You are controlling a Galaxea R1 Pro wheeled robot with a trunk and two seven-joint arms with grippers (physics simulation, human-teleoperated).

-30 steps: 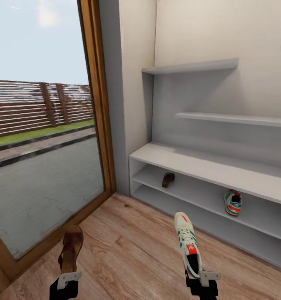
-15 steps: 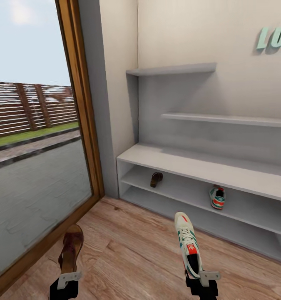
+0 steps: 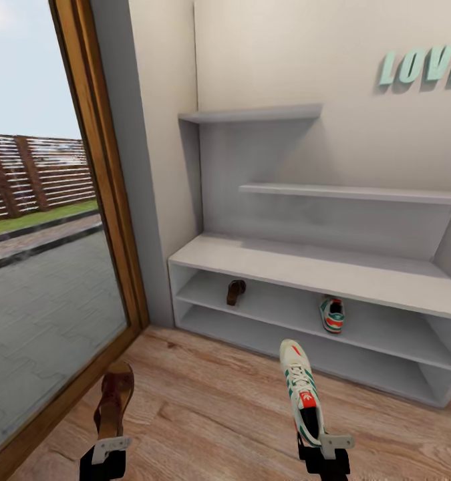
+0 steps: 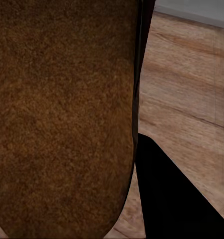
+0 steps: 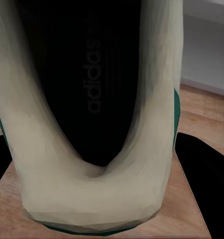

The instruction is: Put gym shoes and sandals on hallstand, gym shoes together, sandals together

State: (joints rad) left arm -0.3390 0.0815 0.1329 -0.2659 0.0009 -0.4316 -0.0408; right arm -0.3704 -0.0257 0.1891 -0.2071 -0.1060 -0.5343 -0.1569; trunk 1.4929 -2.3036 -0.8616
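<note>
Before the hallstand (image 3: 305, 267) (one sandal and one sneaker inside), left pincer (image 3: 103, 454) pinches a sandal (image 3: 113, 401), right pincer (image 3: 325, 455) a sneaker (image 3: 301, 391).

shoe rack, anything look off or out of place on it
Slightly. On the rack's upper open shelf, the sandal and the sneaker sit far apart and alone; their mates, a sandal and a sneaker, are held over the floor. Nothing looks damaged.
</note>
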